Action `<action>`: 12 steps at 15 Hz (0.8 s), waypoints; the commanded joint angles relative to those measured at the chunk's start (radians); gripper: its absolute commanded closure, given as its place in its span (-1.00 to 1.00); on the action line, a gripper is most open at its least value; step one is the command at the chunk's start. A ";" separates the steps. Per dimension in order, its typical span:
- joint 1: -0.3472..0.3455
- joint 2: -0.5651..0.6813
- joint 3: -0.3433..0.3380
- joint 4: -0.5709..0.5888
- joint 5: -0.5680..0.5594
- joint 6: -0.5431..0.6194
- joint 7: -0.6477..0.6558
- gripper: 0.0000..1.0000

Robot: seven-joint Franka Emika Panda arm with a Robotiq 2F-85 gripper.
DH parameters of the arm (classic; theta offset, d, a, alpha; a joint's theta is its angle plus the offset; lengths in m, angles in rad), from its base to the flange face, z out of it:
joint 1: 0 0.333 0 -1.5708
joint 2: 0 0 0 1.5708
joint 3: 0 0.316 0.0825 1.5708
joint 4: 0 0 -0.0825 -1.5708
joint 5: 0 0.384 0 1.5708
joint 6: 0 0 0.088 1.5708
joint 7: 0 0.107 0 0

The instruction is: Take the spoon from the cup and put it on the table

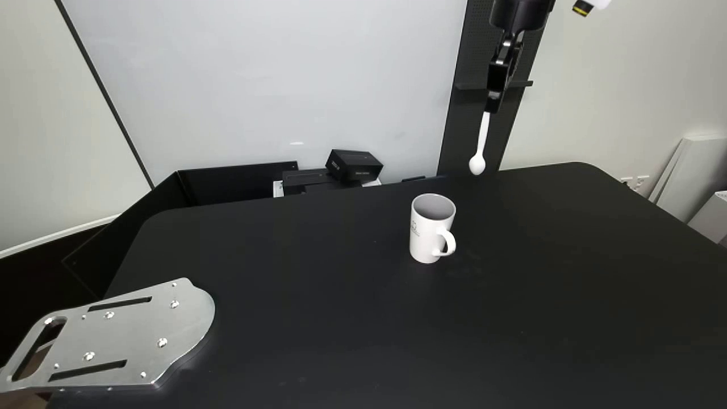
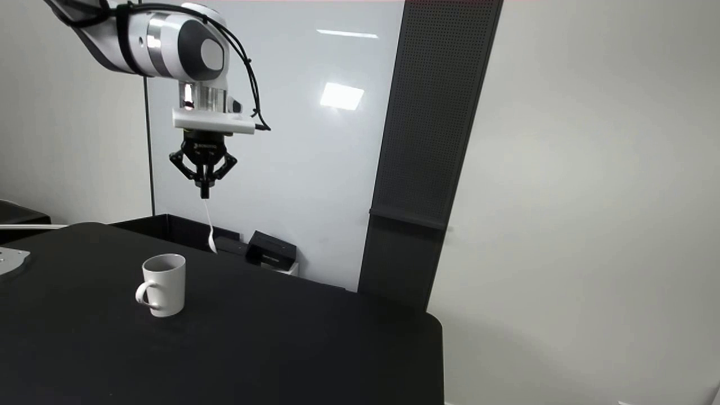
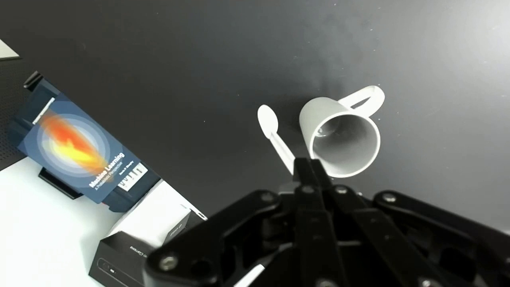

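The white spoon (image 1: 477,164) hangs bowl down from my gripper (image 1: 493,107), well above the black table (image 1: 318,318). The gripper is shut on the end of the spoon's handle; it also shows shut in an exterior view (image 2: 205,193) and in the wrist view (image 3: 312,165). The spoon shows there too (image 2: 212,243) (image 3: 268,119), with its handle end hidden by the fingers. The white cup (image 1: 426,236) stands upright on the table, its handle to the side. The spoon is outside the cup and apart from it. In the wrist view the cup (image 3: 346,145) looks empty.
A grey perforated metal plate (image 1: 136,332) lies at a table corner. Black boxes (image 1: 355,165) sit in a black bin behind the table's back edge. In the wrist view a blue book (image 3: 75,139) lies beyond that edge. A whiteboard wall (image 2: 315,169) rises behind.
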 commanded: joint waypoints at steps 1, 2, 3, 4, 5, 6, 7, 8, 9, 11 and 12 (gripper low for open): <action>-0.031 -0.061 -0.009 -0.203 -0.008 0.209 -0.052 0.99; -0.036 -0.064 -0.015 -0.257 -0.021 0.285 -0.059 0.99; -0.041 -0.065 -0.020 -0.301 -0.031 0.354 -0.065 0.99; -0.038 -0.063 -0.033 -0.355 -0.052 0.450 -0.056 0.99; -0.034 -0.060 -0.047 -0.397 -0.080 0.532 -0.044 0.99; -0.029 -0.055 -0.062 -0.437 -0.107 0.613 -0.027 0.99; -0.016 -0.046 -0.087 -0.478 -0.149 0.702 -0.003 0.99; -0.003 -0.039 -0.114 -0.515 -0.192 0.787 0.020 0.99; 0.023 -0.027 -0.159 -0.548 -0.251 0.873 0.060 0.99; 0.082 -0.001 -0.257 -0.591 -0.348 1.001 0.141 0.99; 0.121 0.014 -0.314 -0.604 -0.386 1.054 0.186 0.99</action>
